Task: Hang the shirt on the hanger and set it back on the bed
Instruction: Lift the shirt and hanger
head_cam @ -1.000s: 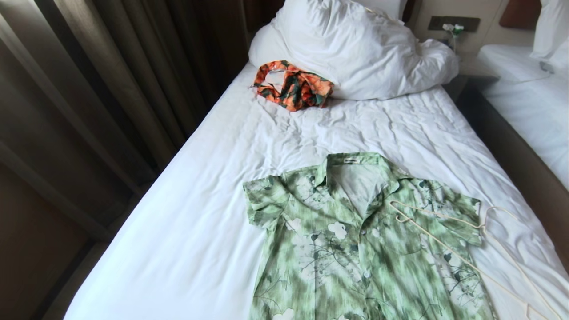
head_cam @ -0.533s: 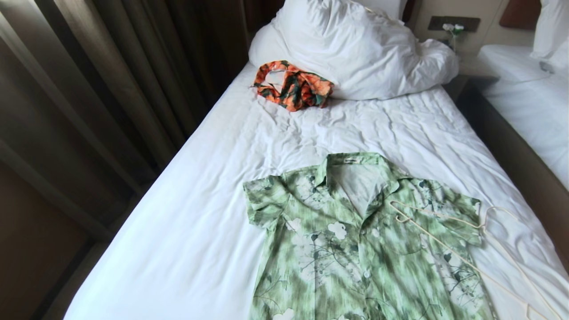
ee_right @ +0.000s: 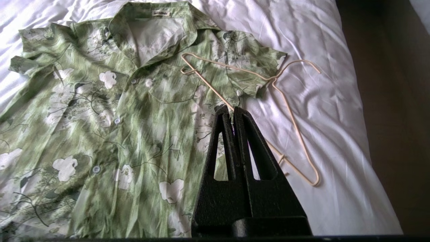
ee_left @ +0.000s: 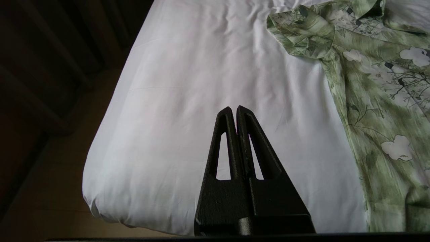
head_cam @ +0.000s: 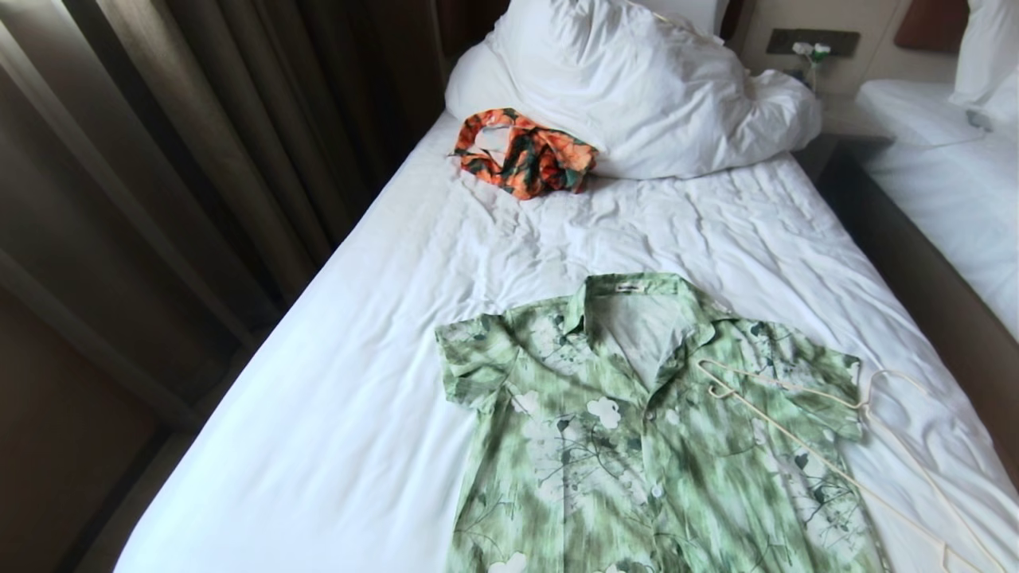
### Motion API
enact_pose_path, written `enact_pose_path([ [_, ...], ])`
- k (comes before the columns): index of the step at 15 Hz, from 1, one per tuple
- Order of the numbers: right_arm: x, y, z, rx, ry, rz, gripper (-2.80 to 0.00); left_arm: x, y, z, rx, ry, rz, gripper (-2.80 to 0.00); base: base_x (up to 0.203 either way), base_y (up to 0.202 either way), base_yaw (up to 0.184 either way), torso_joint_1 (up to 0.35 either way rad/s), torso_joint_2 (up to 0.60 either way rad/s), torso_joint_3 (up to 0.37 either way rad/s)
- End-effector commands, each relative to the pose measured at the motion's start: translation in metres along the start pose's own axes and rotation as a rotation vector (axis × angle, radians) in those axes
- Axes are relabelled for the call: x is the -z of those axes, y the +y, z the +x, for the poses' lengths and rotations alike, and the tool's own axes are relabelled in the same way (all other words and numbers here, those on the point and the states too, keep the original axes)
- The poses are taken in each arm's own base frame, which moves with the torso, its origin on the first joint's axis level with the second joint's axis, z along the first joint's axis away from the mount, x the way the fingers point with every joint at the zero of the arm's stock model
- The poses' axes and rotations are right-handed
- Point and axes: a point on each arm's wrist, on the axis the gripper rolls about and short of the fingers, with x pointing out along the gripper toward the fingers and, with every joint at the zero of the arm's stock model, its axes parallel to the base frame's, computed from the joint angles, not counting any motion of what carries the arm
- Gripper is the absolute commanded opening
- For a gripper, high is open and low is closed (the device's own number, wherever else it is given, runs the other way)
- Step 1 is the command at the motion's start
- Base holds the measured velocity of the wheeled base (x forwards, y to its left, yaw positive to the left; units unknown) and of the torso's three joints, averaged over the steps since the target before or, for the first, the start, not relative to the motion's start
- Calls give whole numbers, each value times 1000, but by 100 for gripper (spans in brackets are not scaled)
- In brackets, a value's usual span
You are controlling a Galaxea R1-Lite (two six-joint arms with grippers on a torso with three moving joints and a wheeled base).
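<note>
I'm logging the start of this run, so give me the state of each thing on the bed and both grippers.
shirt: flat, buttoned, unhung
hanger: lying partly across the shirt's sleeve, empty
orange garment: crumpled against the pillow
left gripper: shut, empty
right gripper: shut, empty

Brown curtains hang left of the nightstand; a second white bed lies right of it, a wall panel above it, brown floor below the curtains
</note>
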Motion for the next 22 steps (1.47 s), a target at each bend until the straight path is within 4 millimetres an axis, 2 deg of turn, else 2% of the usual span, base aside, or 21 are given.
enact_pose_path([
  [1,-12,0,11,0,59,15,-280,0,0,0,0,-2,0,-280,0,0,0,0,0,0],
  [4,-40,-1,39,10,173,140,-280,0,0,0,0,-2,0,-280,0,0,0,0,0,0],
  [7,-56,-2,86,43,352,267,-280,0,0,0,0,-2,0,-280,0,0,0,0,0,0],
  [11,-55,-6,147,101,565,344,-280,0,0,0,0,-2,0,-280,0,0,0,0,0,0],
  [15,-39,-24,194,206,719,361,-280,0,0,0,0,-2,0,-280,0,0,0,0,0,0],
  [19,-28,-64,219,255,803,360,-280,0,0,0,0,-2,0,-280,0,0,0,0,0,0],
  [22,-25,-97,221,270,858,353,-280,0,0,0,0,-2,0,-280,0,0,0,0,0,0],
])
